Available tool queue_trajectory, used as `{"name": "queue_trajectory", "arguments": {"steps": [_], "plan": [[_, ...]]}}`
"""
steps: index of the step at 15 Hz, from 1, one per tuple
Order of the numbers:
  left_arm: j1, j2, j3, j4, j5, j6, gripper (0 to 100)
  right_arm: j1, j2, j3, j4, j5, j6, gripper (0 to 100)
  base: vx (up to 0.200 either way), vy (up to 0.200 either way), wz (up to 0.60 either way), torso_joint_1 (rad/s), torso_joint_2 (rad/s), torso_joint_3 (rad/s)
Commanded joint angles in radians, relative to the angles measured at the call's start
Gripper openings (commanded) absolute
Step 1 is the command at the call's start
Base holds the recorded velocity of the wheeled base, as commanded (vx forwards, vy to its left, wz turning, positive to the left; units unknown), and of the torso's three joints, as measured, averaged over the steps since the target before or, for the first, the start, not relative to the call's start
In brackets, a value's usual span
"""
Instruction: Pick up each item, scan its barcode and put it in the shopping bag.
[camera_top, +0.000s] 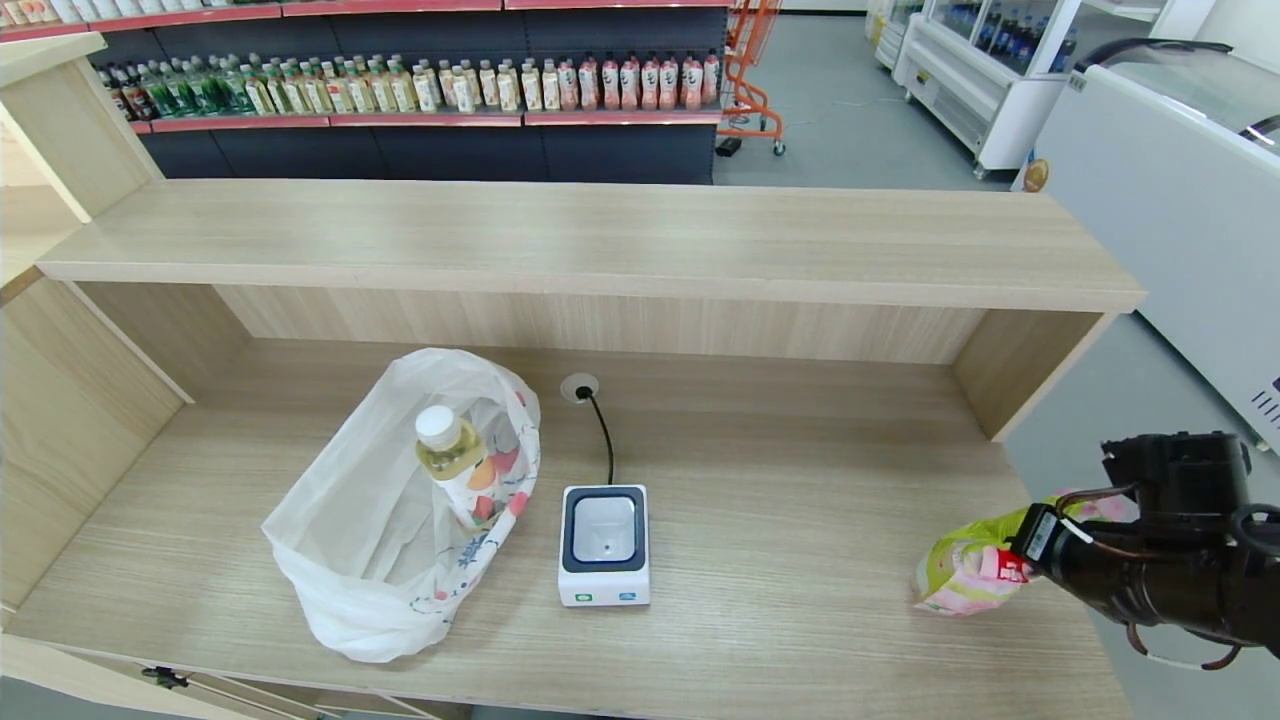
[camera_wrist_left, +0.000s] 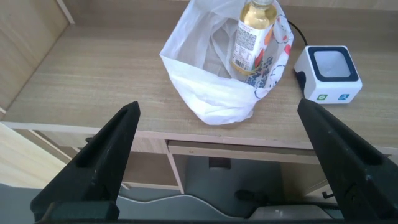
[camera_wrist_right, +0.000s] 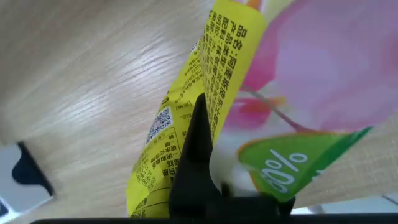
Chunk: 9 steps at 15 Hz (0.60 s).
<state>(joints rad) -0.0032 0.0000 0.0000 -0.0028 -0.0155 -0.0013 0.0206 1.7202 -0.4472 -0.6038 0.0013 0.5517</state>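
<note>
A white plastic shopping bag (camera_top: 350, 560) stands open at the counter's left, with a white-capped bottle of yellow drink (camera_top: 452, 450) upright inside it. The white barcode scanner (camera_top: 603, 545) sits just right of the bag, window facing up. At the counter's right end my right gripper (camera_top: 1030, 548) is shut on a yellow, pink and green snack packet (camera_top: 965, 575); the right wrist view has a dark finger (camera_wrist_right: 198, 149) pressed into the packet (camera_wrist_right: 292, 81). My left gripper (camera_wrist_left: 217, 115) hangs open before the counter's front edge, short of the bag (camera_wrist_left: 214, 93) and bottle (camera_wrist_left: 252, 31).
A raised wooden ledge (camera_top: 600, 240) runs along the counter's back, with side walls at both ends. The scanner's black cable (camera_top: 603, 430) leads to a grommet behind it. Bare counter (camera_top: 800, 500) lies between scanner and packet. Drink shelves and freezers stand beyond.
</note>
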Motion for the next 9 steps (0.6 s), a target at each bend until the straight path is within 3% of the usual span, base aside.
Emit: {"name": "queue_trajectory", "arguments": {"steps": [1,5,9], "plan": [[0.0,0.002,0.0,0.0,0.0,0.0,100,0.005,-0.041,0.001,-0.059,0.065,-0.096,0,0.0,0.0,0.0,0.0,0.0,0.0],[0.0,0.002,0.0,0.0,0.0,0.0,100,0.005,-0.125,-0.016,-0.086,0.278,-0.328,0,0.0,0.0,0.0,0.0,0.0,0.0],[0.0,0.002,0.0,0.0,0.002,0.0,100,0.007,-0.229,-0.028,-0.094,0.655,-0.486,0,0.0,0.0,0.0,0.0,0.0,0.0]]}}
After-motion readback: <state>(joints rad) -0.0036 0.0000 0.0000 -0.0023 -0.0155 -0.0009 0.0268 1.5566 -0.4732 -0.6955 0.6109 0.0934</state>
